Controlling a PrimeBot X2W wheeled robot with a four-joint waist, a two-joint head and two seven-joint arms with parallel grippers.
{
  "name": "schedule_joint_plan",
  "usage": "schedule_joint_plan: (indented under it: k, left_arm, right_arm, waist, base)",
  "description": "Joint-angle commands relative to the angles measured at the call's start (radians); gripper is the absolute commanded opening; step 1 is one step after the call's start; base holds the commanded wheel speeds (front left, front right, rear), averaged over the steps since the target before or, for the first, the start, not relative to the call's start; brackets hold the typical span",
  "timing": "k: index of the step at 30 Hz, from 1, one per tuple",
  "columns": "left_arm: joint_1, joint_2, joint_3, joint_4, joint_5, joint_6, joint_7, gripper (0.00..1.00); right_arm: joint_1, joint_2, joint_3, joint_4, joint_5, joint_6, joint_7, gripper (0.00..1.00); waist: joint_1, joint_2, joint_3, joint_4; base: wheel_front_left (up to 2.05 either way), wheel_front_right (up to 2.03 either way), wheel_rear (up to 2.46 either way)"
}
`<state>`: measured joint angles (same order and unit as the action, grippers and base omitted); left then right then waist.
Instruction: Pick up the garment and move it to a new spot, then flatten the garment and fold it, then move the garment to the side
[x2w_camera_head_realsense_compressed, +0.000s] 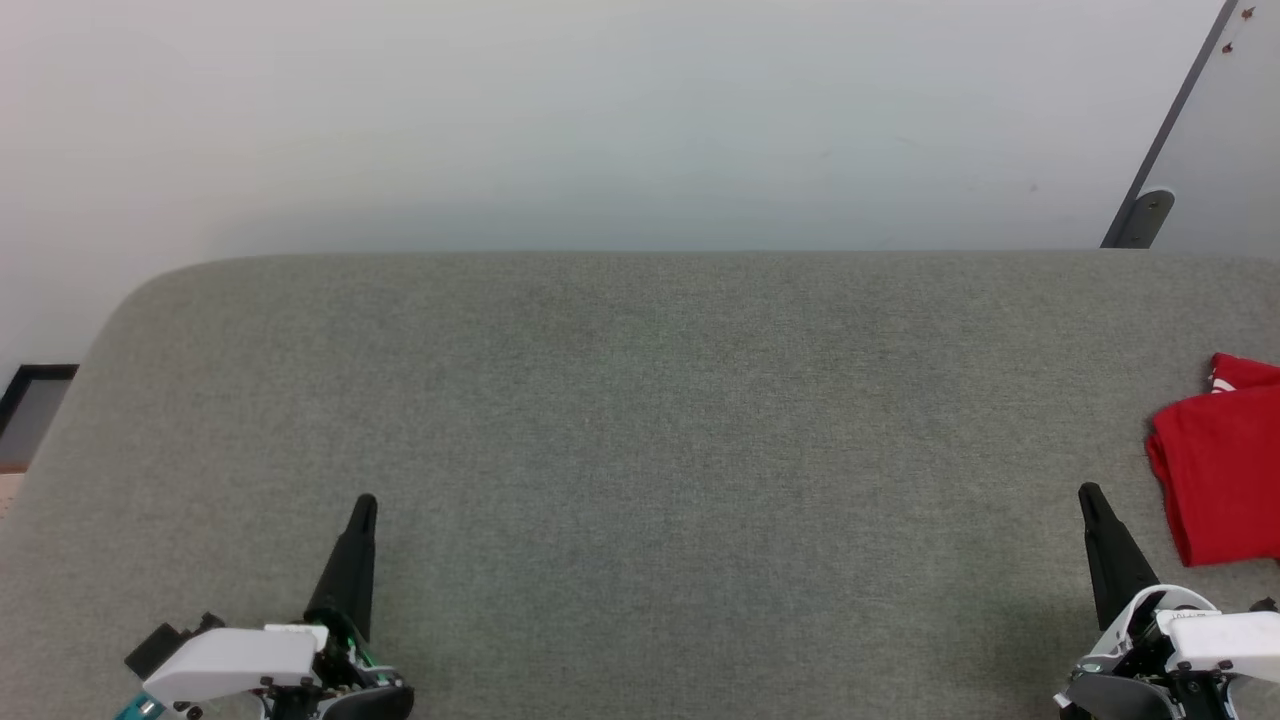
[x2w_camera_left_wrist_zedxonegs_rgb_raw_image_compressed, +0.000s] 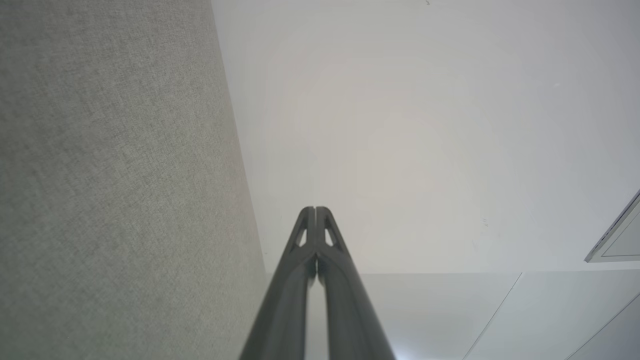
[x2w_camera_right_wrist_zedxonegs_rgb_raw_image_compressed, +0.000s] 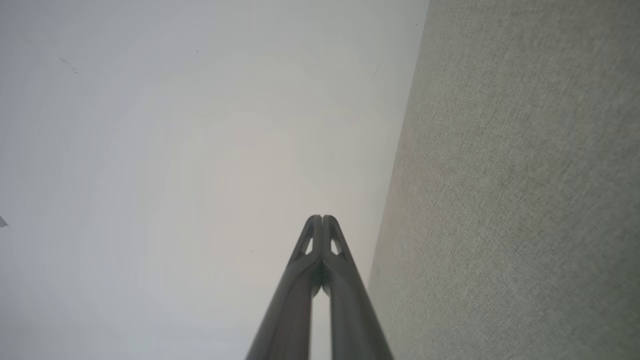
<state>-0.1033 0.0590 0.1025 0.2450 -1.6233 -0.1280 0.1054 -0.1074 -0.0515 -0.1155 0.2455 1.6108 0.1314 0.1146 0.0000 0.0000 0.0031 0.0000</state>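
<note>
My right gripper (x2w_camera_head_realsense_compressed: 1089, 493), pinched shut and empty like the left gripper (x2w_camera_head_realsense_compressed: 365, 503), is nearer the red garment (x2w_camera_head_realsense_compressed: 1225, 480), just to its left.

1. The left pincer (x2w_camera_head_realsense_compressed: 365, 502) sits at the lower left of the head view, its two long dark fingers pressed together tip to tip and pointing forward.
2. The right pincer (x2w_camera_head_realsense_compressed: 1088, 492) sits at the lower right, closed the same way.
3. The white left wrist (x2w_camera_head_realsense_compressed: 235, 660) and right wrist (x2w_camera_head_realsense_compressed: 1205, 630) lie low behind them.
</note>
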Motion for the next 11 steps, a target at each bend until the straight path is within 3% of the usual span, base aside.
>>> schedule_joint_plan:
  k: [1,11]
  left_arm:
    - [-0.010,-0.002,0.003,0.002,0.005,-0.005,0.005,0.00]
    - [-0.010,-0.003,0.004,0.002,0.005,-0.005,0.006,0.00]
  right_arm:
    - [-0.001,0.004,0.000,-0.002,0.003,-0.001,0.003,0.00]
    - [-0.001,0.005,0.000,-0.002,0.003,-0.001,0.003,0.00]
  waist:
    - [0.0000,0.0000,0.000,0.000]
    - [0.0000,0.0000,0.000,0.000]
  base:
    - [0.00,0.00,0.00]
    - [0.00,0.00,0.00]
